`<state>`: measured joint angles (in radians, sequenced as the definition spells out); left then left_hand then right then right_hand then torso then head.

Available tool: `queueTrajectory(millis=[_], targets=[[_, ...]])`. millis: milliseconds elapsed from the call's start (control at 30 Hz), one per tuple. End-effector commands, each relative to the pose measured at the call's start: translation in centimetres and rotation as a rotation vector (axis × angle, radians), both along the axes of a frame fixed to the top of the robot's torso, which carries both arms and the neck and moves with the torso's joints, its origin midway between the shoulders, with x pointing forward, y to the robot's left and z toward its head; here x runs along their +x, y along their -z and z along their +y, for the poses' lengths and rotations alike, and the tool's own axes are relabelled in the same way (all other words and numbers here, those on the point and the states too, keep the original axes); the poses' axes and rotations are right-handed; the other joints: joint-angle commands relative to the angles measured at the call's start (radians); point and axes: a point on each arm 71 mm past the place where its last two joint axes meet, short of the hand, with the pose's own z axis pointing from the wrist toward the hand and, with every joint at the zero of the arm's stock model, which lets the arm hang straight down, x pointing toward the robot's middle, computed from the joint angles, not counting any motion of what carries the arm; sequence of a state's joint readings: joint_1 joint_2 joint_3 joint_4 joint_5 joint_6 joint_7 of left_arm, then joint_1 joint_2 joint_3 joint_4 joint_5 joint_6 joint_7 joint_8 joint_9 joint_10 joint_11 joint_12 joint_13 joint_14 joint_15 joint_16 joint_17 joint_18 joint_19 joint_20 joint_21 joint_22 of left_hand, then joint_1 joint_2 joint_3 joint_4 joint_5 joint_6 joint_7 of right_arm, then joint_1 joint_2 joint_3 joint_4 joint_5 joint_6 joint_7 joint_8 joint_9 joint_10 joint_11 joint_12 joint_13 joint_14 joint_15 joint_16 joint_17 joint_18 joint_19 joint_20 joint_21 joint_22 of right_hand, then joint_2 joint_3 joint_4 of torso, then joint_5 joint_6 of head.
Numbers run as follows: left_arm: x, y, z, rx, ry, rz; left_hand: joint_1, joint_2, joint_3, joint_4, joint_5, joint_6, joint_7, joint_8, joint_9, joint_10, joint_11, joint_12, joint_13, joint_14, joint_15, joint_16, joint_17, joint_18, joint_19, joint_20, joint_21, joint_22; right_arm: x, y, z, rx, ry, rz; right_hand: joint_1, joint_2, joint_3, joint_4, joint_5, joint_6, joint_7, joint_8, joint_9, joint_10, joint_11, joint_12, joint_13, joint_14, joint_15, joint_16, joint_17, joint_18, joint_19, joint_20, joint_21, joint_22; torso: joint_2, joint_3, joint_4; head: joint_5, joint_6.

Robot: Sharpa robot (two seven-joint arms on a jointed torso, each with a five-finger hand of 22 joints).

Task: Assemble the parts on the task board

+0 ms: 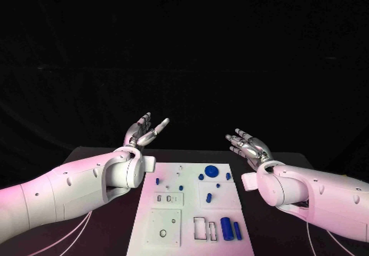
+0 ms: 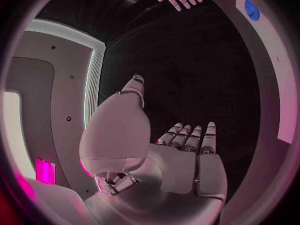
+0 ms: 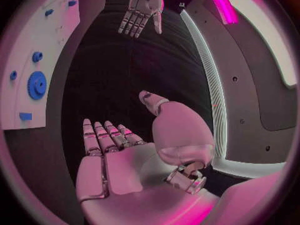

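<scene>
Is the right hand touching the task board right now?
Apart. In the head view the right hand is raised, fingers spread, beyond the task board's far right corner, holding nothing.

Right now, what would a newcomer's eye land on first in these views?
Probably the two raised hands: the left hand and right hand hover open above the far end of the table, holding nothing. Below and between them lies the white board, with blue parts scattered over it, notably a round gear near its far edge.
</scene>
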<state>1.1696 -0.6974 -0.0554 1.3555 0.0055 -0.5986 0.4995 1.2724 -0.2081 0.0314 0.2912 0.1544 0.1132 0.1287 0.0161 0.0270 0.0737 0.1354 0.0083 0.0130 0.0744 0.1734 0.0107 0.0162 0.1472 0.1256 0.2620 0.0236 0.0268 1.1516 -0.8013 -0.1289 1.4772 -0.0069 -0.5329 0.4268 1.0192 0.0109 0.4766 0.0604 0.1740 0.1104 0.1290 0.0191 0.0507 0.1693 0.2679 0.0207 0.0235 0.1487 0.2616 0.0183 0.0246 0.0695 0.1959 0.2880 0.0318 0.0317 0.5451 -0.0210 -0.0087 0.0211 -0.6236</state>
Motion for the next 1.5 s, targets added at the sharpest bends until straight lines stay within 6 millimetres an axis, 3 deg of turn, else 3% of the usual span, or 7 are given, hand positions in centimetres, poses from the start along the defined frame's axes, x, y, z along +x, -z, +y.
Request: queueTrajectory(millis=[33, 200, 333, 433, 633, 933, 1500], targets=[[0.0, -0.2, -0.6, -0.034, 0.069, -0.005, 0.033, -0.002, 0.000, 0.010, 0.006, 0.012, 0.062, 0.006, 0.002, 0.003, 0.012, 0.006, 0.002, 0.002, 0.009, 0.005, 0.002, 0.015, 0.002, 0.012, 0.007, 0.002, 0.0, 0.2, 0.7, 0.033, -0.167, 0.050, 0.033, -0.007, 0.013, -0.029, -0.002, 0.020, 0.172, 0.008, 0.006, 0.020, 0.008, 0.007, 0.003, 0.022, 0.008, 0.011, 0.005, 0.014, 0.015, 0.006, 0.011, 0.005, 0.000, -0.0006, -0.0001, 0.000, 0.000], [0.0, -0.2, -0.6, -0.034, 0.069, -0.005, 0.049, 0.045, 0.029, 0.008, -0.007, 0.068, 0.093, 0.023, 0.016, 0.062, 0.045, 0.019, 0.011, 0.054, 0.034, 0.021, 0.014, 0.009, 0.009, 0.029, 0.013, 0.005, 0.0, 0.3, 0.6, 0.031, -0.195, 0.062, 0.158, -0.048, 0.036, -0.137, -0.015, 0.253, 0.171, 0.091, 0.084, 0.322, -0.001, 0.073, 0.035, 0.349, -0.011, 0.112, 0.066, 0.035, 0.189, 0.002, 0.076, 0.039, 0.000, -0.0006, -0.0001, 0.000, 0.000], [-0.1, -0.2, 0.7, -0.054, 0.113, 0.008, 0.094, 0.107, 0.069, 0.003, -0.022, 0.260, 0.133, 0.089, 0.060, 0.283, 0.094, 0.063, 0.032, 0.300, 0.080, 0.105, 0.067, -0.040, 0.155, 0.034, 0.084, 0.043, 1.3, -1.1, -0.6, -0.277, -0.185, -0.196, 0.214, -0.066, 0.044, -0.176, 0.007, 0.476, 0.156, 0.177, 0.148, 0.633, -0.029, 0.137, 0.055, 0.603, -0.047, 0.200, 0.109, 0.072, 0.441, 0.000, 0.172, 0.084, 0.005, -0.0017, -0.0014, 0.001, -0.013], [-0.2, -0.3, 1.1, -0.053, 0.124, 0.002, 0.135, 0.126, 0.089, -0.004, -0.030, 0.469, 0.141, 0.169, 0.109, 0.646, 0.109, 0.141, 0.059, 0.650, 0.040, 0.235, 0.138, -0.010, 0.479, 0.029, 0.242, 0.119, 1.7, -1.7, -0.8, -0.377, -0.198, -0.276, 0.239, -0.082, 0.063, -0.196, 0.010, 0.641, 0.134, 0.234, 0.183, 0.733, -0.056, 0.143, 0.043, 0.696, -0.079, 0.233, 0.120, 0.105, 0.524, -0.003, 0.221, 0.101, 0.011, -0.0010, -0.0020, 0.001, -0.013], [-0.8, -0.9, 1.6, -0.041, 0.178, -0.009, 0.196, 0.121, 0.111, -0.012, -0.033, 0.693, 0.107, 0.256, 0.157, 0.883, 0.051, 0.166, 0.058, 0.854, -0.026, 0.315, 0.199, 0.036, 0.674, 0.001, 0.362, 0.159, 2.3, -3.0, -0.5, -0.556, -0.274, -0.392, 0.255, -0.102, 0.091, -0.207, -0.001, 0.727, 0.109, 0.241, 0.175, 0.848, -0.085, 0.110, 0.039, 0.814, -0.118, 0.256, 0.136, 0.112, 0.628, -0.035, 0.304, 0.135, 0.030, 0.0027, -0.0019, -0.001, -0.009], [-2.2, -2.6, 1.9, -0.032, 0.237, -0.030, 0.234, 0.087, 0.159, -0.005, -0.034, 0.757, 0.078, 0.261, 0.161, 1.039, 0.006, 0.144, 0.057, 1.048, -0.092, 0.413, 0.312, 0.036, 0.819, -0.069, 0.489, 0.214, 2.8, -4.7, 0.6, -0.842, -0.403, -0.492, 0.252, -0.122, 0.055, -0.200, -0.020, 0.798, 0.079, 0.239, 0.174, 0.959, -0.122, 0.073, 0.042, 0.971, -0.169, 0.297, 0.192, 0.110, 0.694, -0.089, 0.443, 0.217, 0.079, 0.0008, 0.0063, -0.004, 0.001], [-4.6, -5.3, 1.0, -0.079, 0.355, -0.049, 0.223, 0.071, 0.187, -0.005, -0.036, 0.766, 0.073, 0.248, 0.162, 1.053, 0.002, 0.103, 0.055, 1.058, -0.099, 0.457, 0.381, 0.033, 0.817, -0.082, 0.543, 0.245, 2.6, -5.7, 4.5, -1.375, -0.563, -0.579, 0.215, -0.217, 0.031, -0.123, 0.014, 0.834, 0.016, 0.231, 0.207, 1.017, -0.186, 0.054, 0.108, 1.281, -0.263, 0.627, 0.536, 0.112, 0.903, -0.184, 0.732, 0.398, 0.161, -0.0135, 0.0153, -0.017, 0.006]])
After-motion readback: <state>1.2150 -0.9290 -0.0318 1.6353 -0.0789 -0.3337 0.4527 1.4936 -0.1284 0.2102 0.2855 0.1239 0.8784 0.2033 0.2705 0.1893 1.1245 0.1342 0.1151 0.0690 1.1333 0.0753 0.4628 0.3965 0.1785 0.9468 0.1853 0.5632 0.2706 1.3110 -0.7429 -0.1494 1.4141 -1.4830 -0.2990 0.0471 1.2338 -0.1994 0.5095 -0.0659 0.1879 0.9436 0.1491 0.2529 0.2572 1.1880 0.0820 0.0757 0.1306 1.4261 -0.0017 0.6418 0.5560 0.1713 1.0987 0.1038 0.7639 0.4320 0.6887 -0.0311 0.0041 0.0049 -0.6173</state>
